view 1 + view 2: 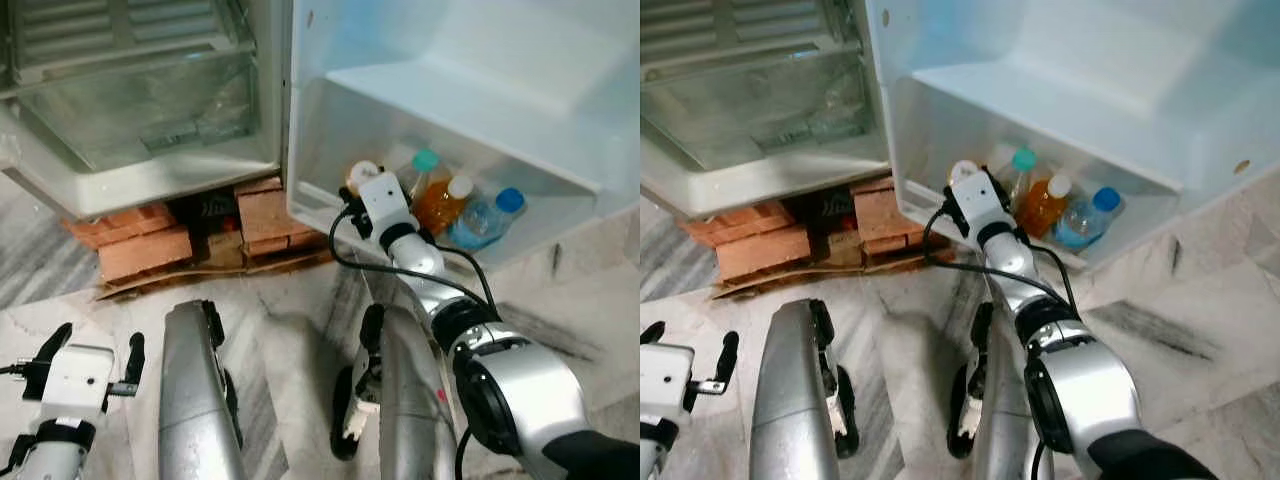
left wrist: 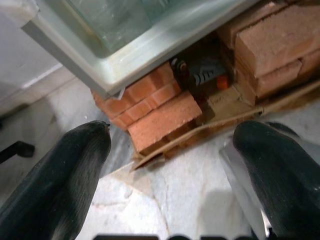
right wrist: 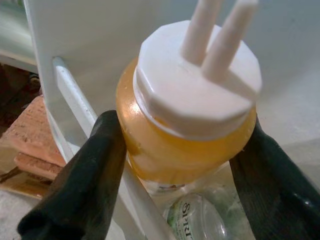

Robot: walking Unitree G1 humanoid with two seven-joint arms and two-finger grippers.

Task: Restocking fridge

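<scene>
Honey jar (image 3: 185,135): amber contents, white faceted lid with two upright prongs; it sits at the 9 o'clock end of the fridge door shelf (image 1: 330,215), against the shelf's front rail.
Right gripper (image 3: 185,165): reaches into the door shelf and clasps the honey jar, one black finger (image 3: 85,175) on each side of the glass, just below the lid.
Clear bottle (image 3: 195,217): lies under the jar, label partly readable, touching or nearly touching it.
Other bottles: a teal-capped bottle (image 1: 422,170), an orange drink with white cap (image 1: 445,200) and a blue-capped water bottle (image 1: 485,218) stand in a row toward 3 o'clock of the jar on the same shelf.
Fridge body (image 1: 130,110): open, at 10 o'clock of the shelf, with a glass drawer inside.
Bricks (image 1: 145,245): stacked under the fridge on cardboard, on a marble floor (image 1: 290,320).
Left gripper (image 2: 170,150): low at 7 o'clock, fingers spread apart, holding nothing, pointing toward the bricks.
</scene>
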